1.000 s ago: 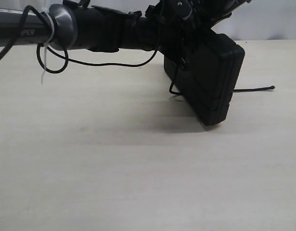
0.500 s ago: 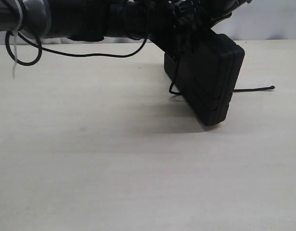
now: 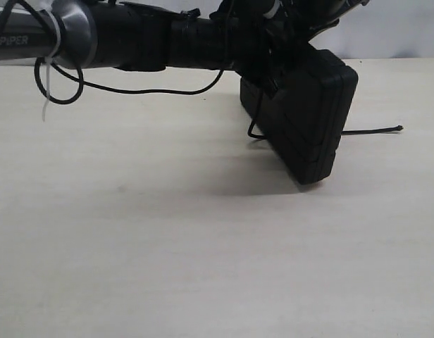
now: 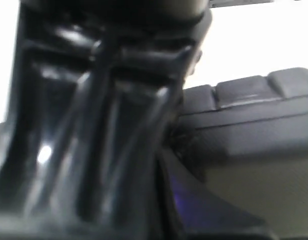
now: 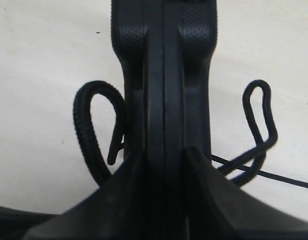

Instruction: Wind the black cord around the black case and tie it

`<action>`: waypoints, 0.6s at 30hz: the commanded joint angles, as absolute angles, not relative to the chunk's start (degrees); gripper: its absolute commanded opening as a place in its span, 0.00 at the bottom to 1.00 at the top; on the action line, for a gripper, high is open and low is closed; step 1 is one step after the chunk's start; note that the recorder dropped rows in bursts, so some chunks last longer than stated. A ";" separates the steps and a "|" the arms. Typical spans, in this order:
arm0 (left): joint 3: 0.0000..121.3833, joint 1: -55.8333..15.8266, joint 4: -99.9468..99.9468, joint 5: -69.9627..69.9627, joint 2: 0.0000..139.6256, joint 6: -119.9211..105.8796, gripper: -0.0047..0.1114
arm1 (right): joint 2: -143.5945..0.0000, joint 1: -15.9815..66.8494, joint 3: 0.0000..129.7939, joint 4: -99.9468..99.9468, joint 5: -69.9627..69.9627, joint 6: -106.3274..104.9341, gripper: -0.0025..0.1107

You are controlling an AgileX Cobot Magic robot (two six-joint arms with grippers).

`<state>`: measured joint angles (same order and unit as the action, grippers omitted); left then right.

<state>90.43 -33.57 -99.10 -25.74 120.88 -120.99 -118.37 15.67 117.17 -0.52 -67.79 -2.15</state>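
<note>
Cord (image 5: 85, 131) loops flank case (image 5: 195, 75), right wrist.

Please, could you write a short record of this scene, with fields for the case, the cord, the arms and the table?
black case: tilted and held from above; whether its lowest corner touches the table cannot be told
black cord: loops hang on both sides of the case; one end lies on the table beyond it
right gripper: jaws closed on the case's edge
left arm: reaches from the left to the case's top; what its jaws hold is hidden
table: pale surface with the case's shadow on it
</note>
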 commanded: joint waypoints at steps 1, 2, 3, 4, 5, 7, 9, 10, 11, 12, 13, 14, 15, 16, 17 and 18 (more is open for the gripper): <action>91.72 -34.03 -99.95 -25.80 122.86 -122.81 0.04 | -119.29 16.08 116.25 -3.49 -69.96 -1.70 0.06; 91.72 -34.03 -99.95 -24.89 122.98 -122.81 0.04 | -119.29 16.08 116.25 -3.49 -69.96 -1.70 0.06; 91.72 -34.03 -99.95 -23.73 122.98 -122.81 0.04 | -119.29 16.08 116.25 -3.49 -69.96 -1.70 0.06; 91.62 -34.03 -99.90 -22.09 122.98 -122.81 0.04 | -119.29 16.08 116.25 -3.49 -69.96 -1.70 0.06; 91.61 -34.03 -98.82 -20.58 122.98 -122.81 0.04 | -119.29 16.08 116.25 -3.49 -69.96 -1.70 0.06; 91.61 -34.03 -98.04 -20.84 122.98 -122.56 0.04 | -119.29 16.08 116.25 -3.46 -69.96 -1.70 0.06; 91.61 -34.03 -98.19 -24.77 122.98 -122.56 0.04 | -119.29 16.08 116.25 -3.46 -69.96 -1.70 0.06; 91.61 -34.03 -98.44 -27.55 122.98 -122.56 0.04 | -119.29 16.08 116.25 -3.46 -69.96 -1.70 0.06; 91.61 -34.03 -99.95 -28.07 122.98 -122.76 0.04 | -119.29 16.08 116.25 -3.60 -69.96 -1.70 0.06; 91.61 -34.03 -99.95 -28.27 122.98 -122.76 0.04 | -119.29 16.08 116.25 -3.60 -69.96 -1.70 0.06; 91.61 -34.03 -99.95 -25.99 122.98 -122.76 0.04 | -119.29 16.08 116.25 -3.61 -69.96 -1.60 0.06; 91.61 -34.03 -99.95 -22.31 122.98 -122.76 0.06 | -119.29 16.08 116.25 -3.51 -69.96 -1.20 0.06; 91.61 -33.91 -99.95 -21.59 122.98 -122.76 0.14 | -119.29 16.08 116.25 -3.51 -69.96 -1.20 0.06; 91.61 -33.91 -97.88 -21.44 122.88 -122.07 0.27 | -119.29 16.08 116.25 -3.51 -69.96 -1.20 0.06; 91.61 -33.91 -96.99 -21.19 122.88 -121.07 0.42 | -119.29 16.08 116.25 -3.51 -69.96 -0.80 0.06; 91.61 -33.91 -96.99 -20.49 122.78 -120.96 0.54 | -119.29 16.08 116.25 -3.51 -69.96 -0.80 0.06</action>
<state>91.43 -33.47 -97.72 -20.67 123.05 -120.99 -118.37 15.66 117.17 -1.36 -67.79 -1.91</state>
